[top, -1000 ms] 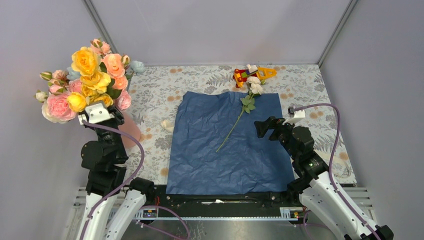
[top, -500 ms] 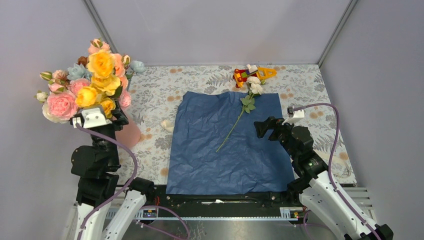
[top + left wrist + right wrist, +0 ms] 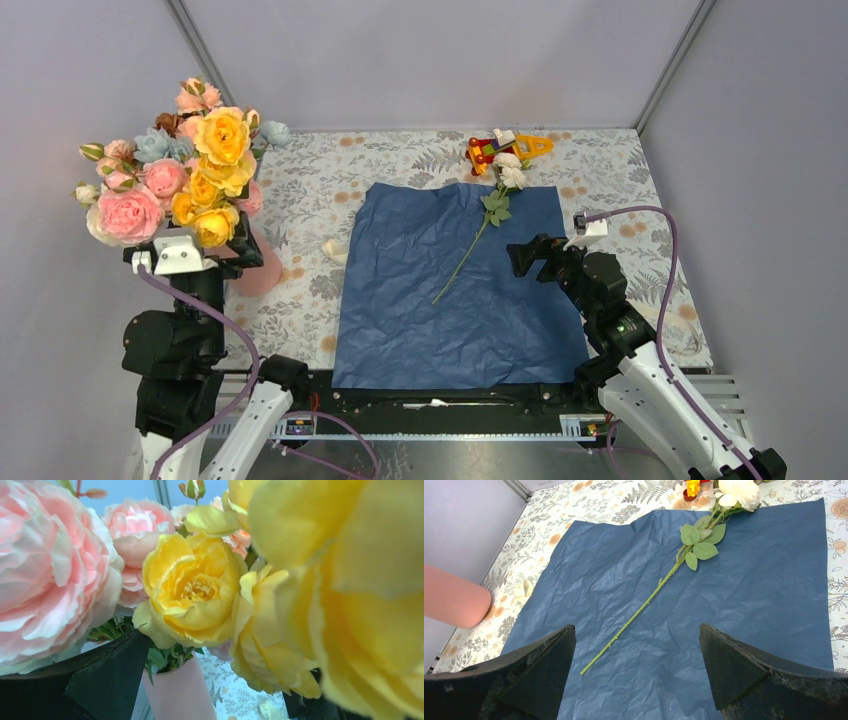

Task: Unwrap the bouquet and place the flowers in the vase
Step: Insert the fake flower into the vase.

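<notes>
The one loose flower (image 3: 494, 206) lies on the blue paper (image 3: 420, 320) just ahead-left of the parted, empty right gripper (image 3: 513, 257), stem slanting near-left to far-right bloom; the left gripper (image 3: 195, 255), jaws apart, sits by the vase (image 3: 255, 272).

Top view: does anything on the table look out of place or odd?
One cream rose lies loose, slanted across the flat navy paper, bloom by the toy, while the other flowers stand in the vase. A small cream scrap lies left of the paper.
</notes>
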